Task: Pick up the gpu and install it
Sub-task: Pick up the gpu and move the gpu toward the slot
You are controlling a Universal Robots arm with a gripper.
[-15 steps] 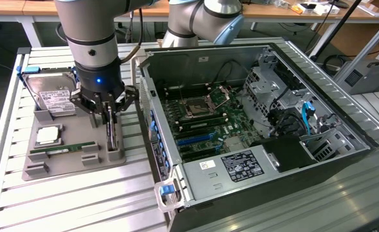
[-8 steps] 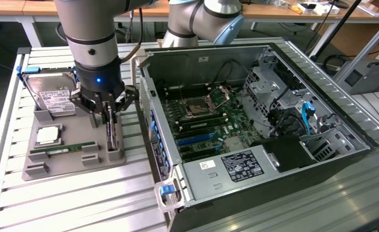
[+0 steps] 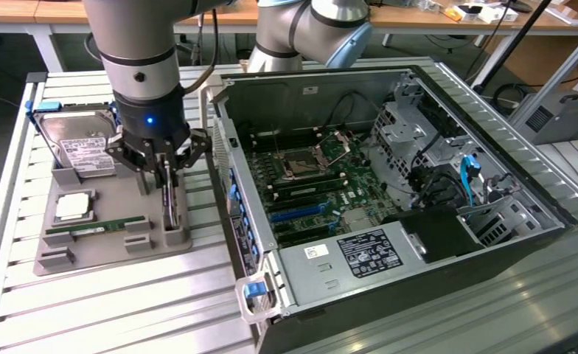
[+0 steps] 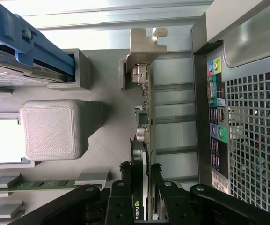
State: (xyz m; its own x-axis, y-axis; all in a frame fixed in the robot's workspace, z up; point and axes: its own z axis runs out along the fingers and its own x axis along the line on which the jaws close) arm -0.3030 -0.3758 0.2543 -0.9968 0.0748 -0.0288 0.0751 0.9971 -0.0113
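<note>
Bright, diffuse light, apparently from overhead. The slatted table (image 3: 112, 310) glares near-white (most strongly at the exterior view's left); the computer case (image 3: 309, 96) interior stays dim. In the wrist view the chip (image 4: 3, 140) is washed out, and the grey block (image 4: 55, 129) casts a soft shadow.

Wooden desks (image 3: 407, 18) stand behind the slatted metal table (image 3: 122, 310).

Exterior view: tray (image 3: 112, 254) on table (image 3: 122, 313), 9 o'clock of case (image 3: 299, 87). On tray: hard drive (image 3: 77, 144) at 12 o'clock, memory stick (image 3: 97, 227) at 6, gpu (image 3: 174, 210) on edge at 3, beside case.
</note>
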